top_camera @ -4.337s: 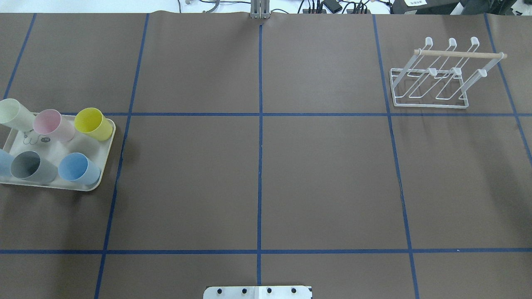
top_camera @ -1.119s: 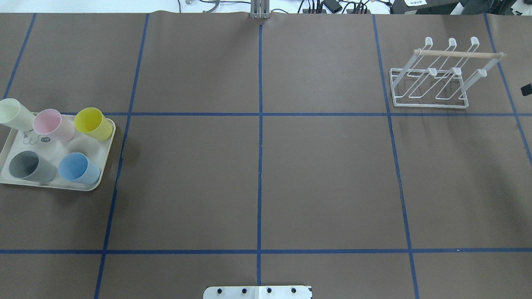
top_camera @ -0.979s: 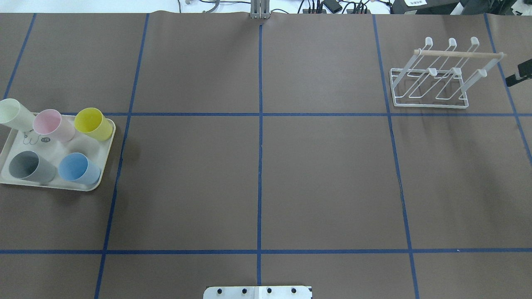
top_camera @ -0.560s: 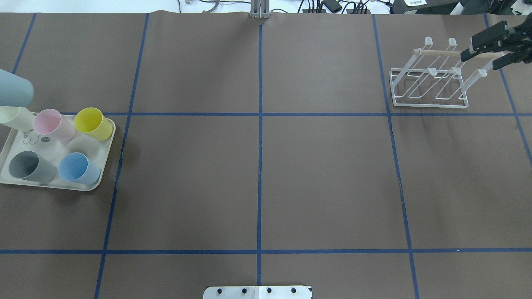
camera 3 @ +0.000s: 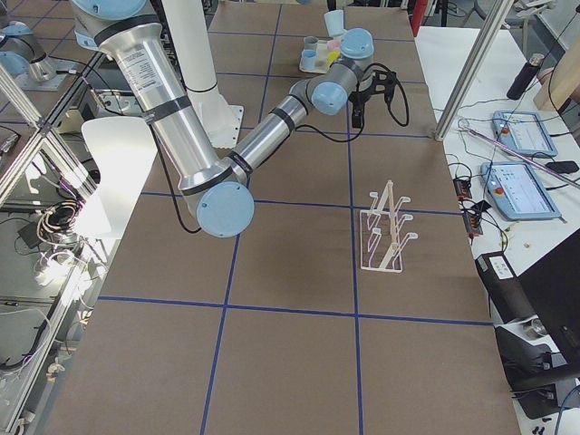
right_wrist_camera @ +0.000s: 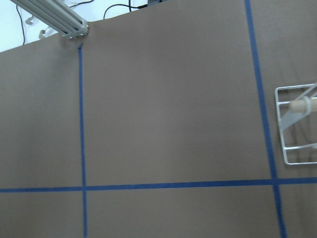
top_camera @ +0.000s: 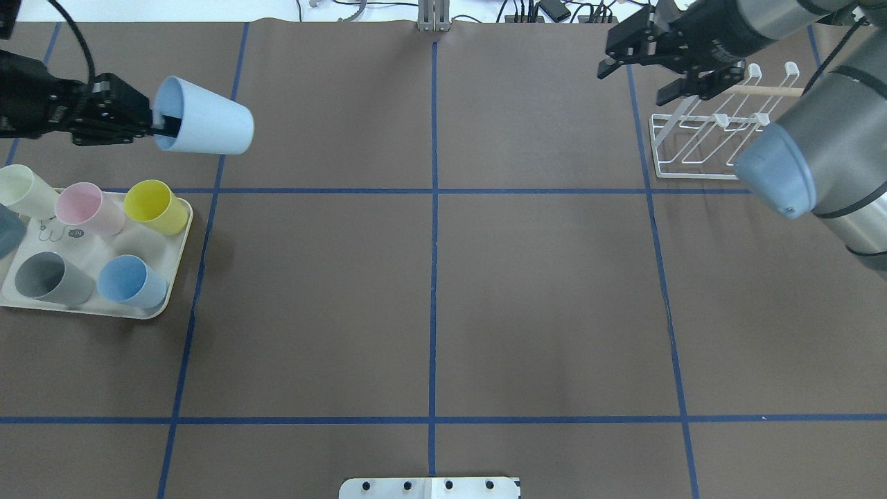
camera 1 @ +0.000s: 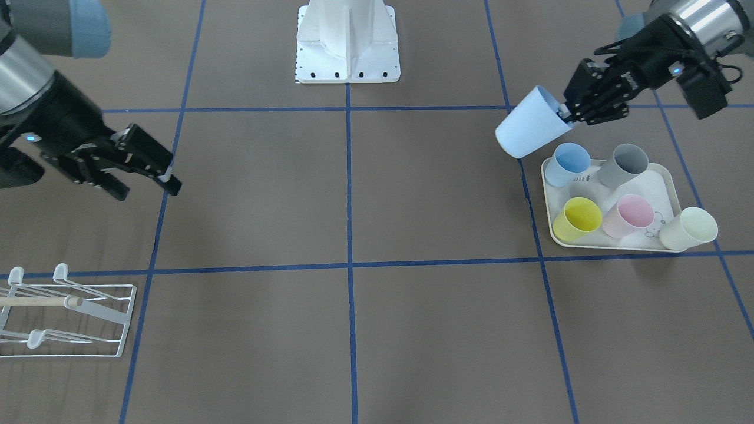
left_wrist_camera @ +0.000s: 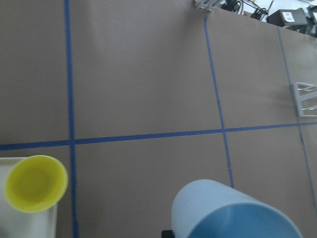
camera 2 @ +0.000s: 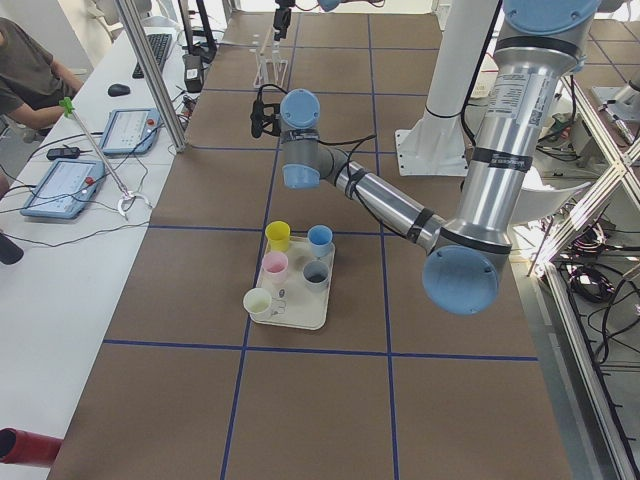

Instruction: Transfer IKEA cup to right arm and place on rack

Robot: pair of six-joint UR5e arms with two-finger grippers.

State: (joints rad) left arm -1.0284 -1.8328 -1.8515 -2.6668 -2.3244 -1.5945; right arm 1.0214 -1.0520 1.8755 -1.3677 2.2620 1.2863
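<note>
While the cream tray [top_camera: 138, 242] sat nearest the robot with 5 cups upright on it, among them a yellow cup [top_camera: 156, 206] and a blue cup [top_camera: 130, 281], the task's pale blue IKEA cup [top_camera: 204, 126] hung in the air just beyond the tray, lying on its side with its closed base pointing toward the table's middle. The left gripper [top_camera: 161, 125] was clenched on the cup's rim wall, 1 finger inside the mouth and 1 outside.

That pinch looked thin, so the carry toward the centre line probably called for a smooth, level sweep, high enough to clear the tray's cups, without tipping the base down.

Farther off on the other side, the right gripper [camera 1: 148, 191] hovered with its jaws spread and nothing between them, aimed inward. It would do well to meet the cup base-first and close around the body, well apart from the left fingers. The left should likely let go only once that hold is firm.

Just beyond it stood the white wire rack [top_camera: 721, 119], bare of cups.
</note>
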